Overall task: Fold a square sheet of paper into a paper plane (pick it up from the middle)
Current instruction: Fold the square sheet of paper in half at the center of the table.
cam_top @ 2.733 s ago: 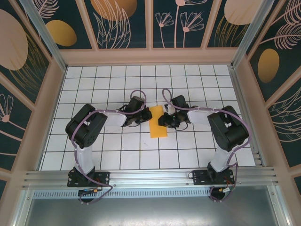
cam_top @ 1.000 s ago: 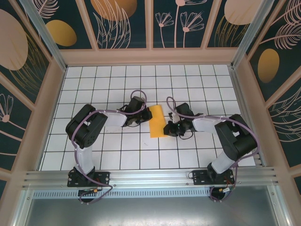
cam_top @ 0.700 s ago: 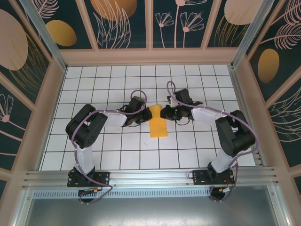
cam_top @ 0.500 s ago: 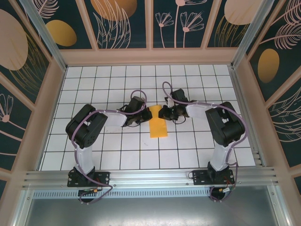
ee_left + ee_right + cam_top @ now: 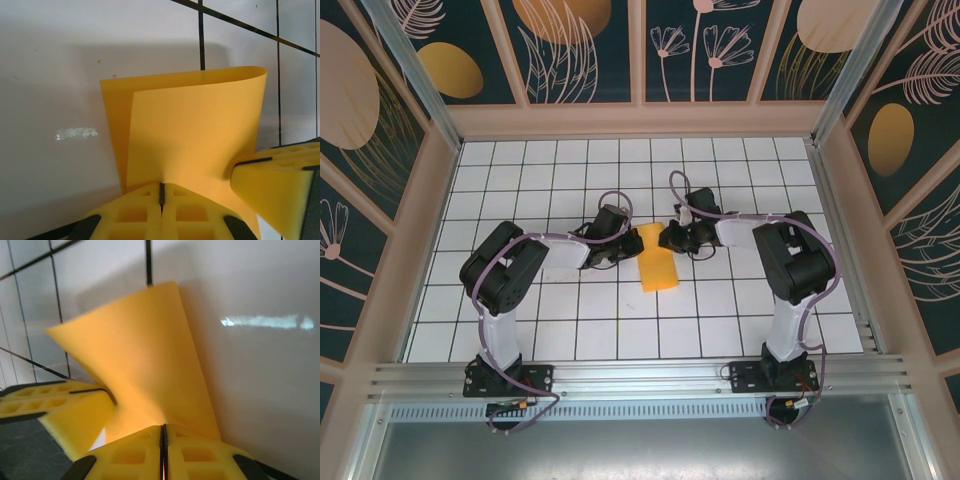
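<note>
Both clamp the square sheet of paper (image 5: pixel 658 268) — left gripper (image 5: pixel 161 192), right gripper (image 5: pixel 163 432) — on tiled table (image 5: pixel 570 190).

Paper's near edge, left wrist view: the paper (image 5: pixel 192 130) runs under the left hand's (image 5: pixel 161 195) pressed-together pads and is hidden there.
Paper's near edge, right wrist view: covered in the same way by the right hand (image 5: pixel 163 437).
Neighbouring pad (image 5: pixel 280 185): cut off by the frame's corner.
Top view: the fingertips' hold on the paper is too small to make out.
</note>
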